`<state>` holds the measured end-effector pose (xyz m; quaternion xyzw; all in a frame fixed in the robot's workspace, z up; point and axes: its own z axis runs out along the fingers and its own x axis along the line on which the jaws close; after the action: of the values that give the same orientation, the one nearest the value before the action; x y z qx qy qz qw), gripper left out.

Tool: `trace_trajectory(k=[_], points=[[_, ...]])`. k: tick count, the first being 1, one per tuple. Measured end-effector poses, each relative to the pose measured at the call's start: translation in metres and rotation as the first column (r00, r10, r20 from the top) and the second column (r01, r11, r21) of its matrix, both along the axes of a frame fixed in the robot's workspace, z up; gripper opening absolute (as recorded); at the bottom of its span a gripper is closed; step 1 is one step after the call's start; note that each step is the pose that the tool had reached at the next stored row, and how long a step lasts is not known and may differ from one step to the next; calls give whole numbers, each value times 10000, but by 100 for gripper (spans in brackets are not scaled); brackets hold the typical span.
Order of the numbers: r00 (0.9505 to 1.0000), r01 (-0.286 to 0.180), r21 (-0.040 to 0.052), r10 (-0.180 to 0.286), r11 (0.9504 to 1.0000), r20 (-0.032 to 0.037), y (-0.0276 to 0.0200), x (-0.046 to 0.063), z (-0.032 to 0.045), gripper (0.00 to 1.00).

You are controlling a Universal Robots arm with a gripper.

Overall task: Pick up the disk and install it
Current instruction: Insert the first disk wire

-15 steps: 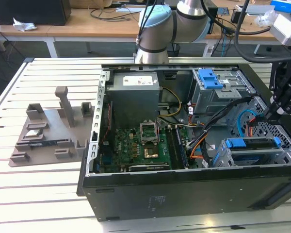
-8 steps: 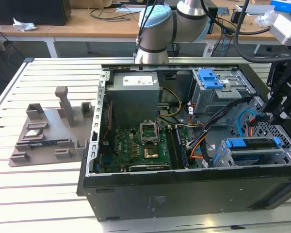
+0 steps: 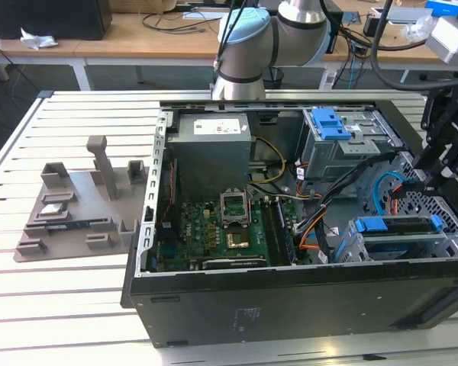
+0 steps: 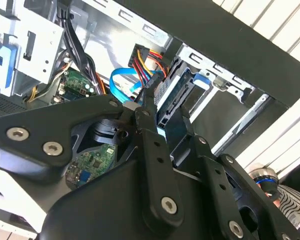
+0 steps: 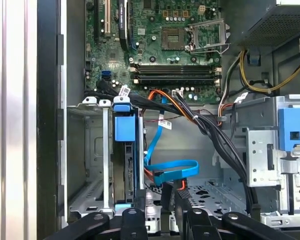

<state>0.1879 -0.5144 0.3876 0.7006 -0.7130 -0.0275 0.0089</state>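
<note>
The disk [image 3: 397, 226] sits on edge in the lower drive bay [image 3: 435, 248] of the open computer case [image 3: 237, 305], at about 4 o'clock in the exterior view. The claw [image 3: 427, 177] hangs just above its 1 o'clock end. Cannot tell whether the claw is clenched or released.

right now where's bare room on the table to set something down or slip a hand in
Free: the slatted table in front of the grey fixture. Inside the case it is crowded: cables run between the motherboard and the drive cage holding the disk, where the end effector hangs.
</note>
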Motion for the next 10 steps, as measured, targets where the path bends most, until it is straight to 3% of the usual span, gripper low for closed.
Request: trace_trajectory(k=[6,10], points=[[10000,1,2,-1,10000,0,3,42,-17,37],[10000,1,3,-1,10000,-1,51,88,-37,37]])
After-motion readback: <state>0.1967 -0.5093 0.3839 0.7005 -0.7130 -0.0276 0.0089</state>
